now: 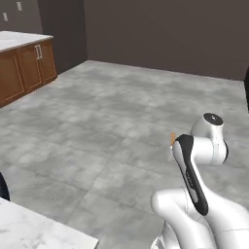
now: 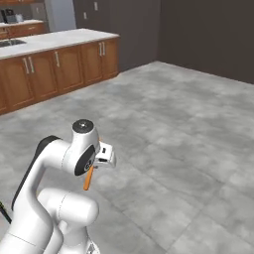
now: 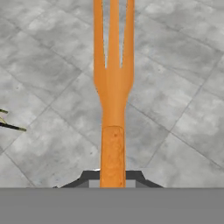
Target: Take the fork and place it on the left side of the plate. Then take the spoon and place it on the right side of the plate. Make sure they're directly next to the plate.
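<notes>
Fork (image 3: 113, 87), orange and slim, is hanging from the gripper (image 2: 94, 166), whose jaws are pinching its handle above the grey floor (image 2: 188, 129). It is looking light, stiff and slippery, so gripping mid-handle seems safest.

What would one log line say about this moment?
gripper: shut on fork | fork: held above floor, tines away from hand | plate, spoon: unseen
</notes>
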